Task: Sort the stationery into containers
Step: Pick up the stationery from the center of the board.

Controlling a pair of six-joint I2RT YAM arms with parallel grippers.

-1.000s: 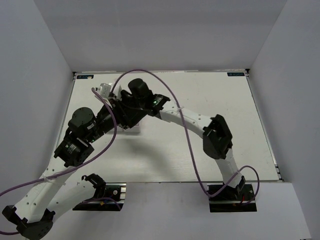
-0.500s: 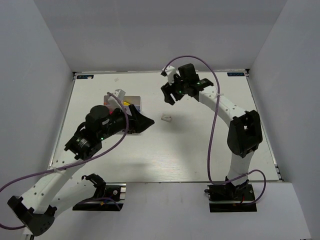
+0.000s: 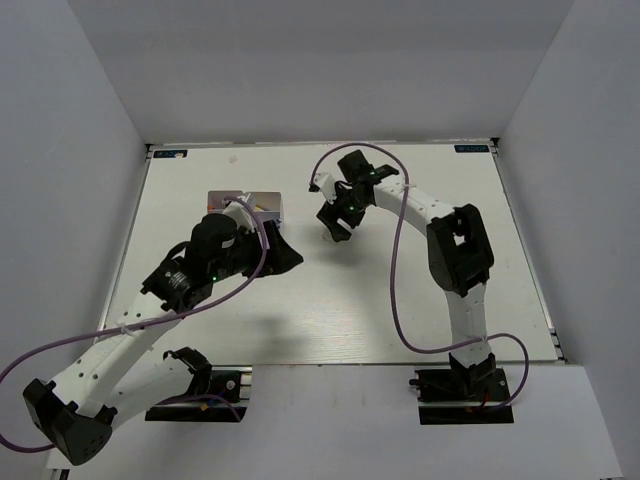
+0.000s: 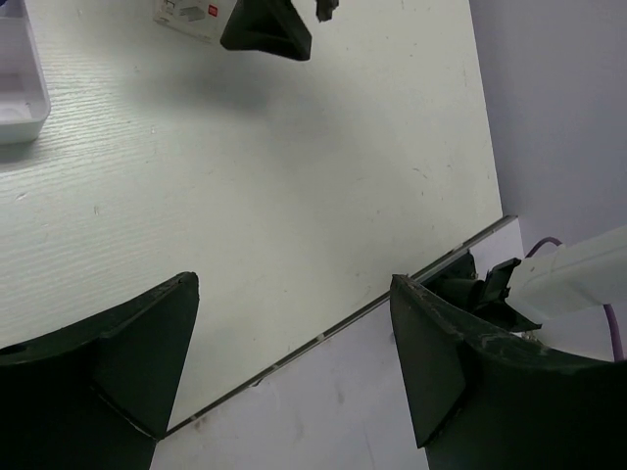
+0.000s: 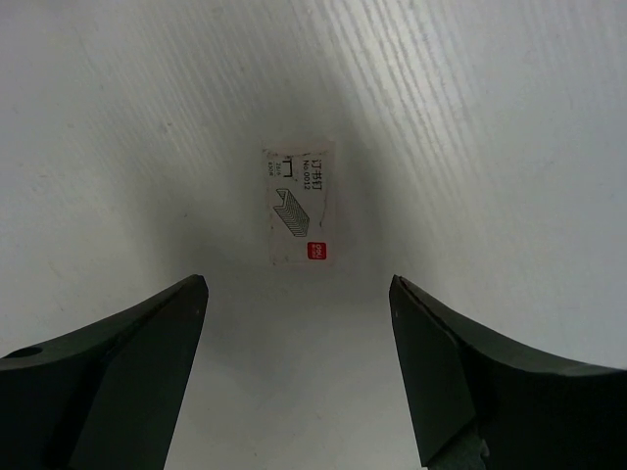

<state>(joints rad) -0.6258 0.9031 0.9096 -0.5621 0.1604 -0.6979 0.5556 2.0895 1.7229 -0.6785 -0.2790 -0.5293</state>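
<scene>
A: Comparing with half a second ago, what has the right gripper [image 5: 297, 284] done?
B: It has left the far side of the table [image 3: 420, 290] and come down over the staple box [image 5: 299, 207]. Back then that little white box lay in the open, right of the organizer. From above it is now partly hidden under the gripper.
A: Is it gripped?
B: No. In the wrist view the fingers [image 5: 118, 392] are spread wide. The box lies flat on the table just ahead of the tips, centred on the gap and touching neither. Its printed face is up, with a drawing of staples and a small red label.
A: And a second ago?
B: Both arms were bunched together over the organizer [image 3: 268, 198] at the far left. They have since parted.
A: The left gripper [image 4: 294, 284]?
B: Also spread wide, with only bare table between its fingers. It hangs beside the organizer's near right corner, much as half a second ago, though the wrist has swung slightly. Its camera catches a corner of the organizer at the top left edge. Farther off it shows the staple box, partly behind one dark finger of the right gripper.
A: Has the organizer moved?
B: No, same spot. Something yellow shows inside it; the rest I cannot tell.
</scene>
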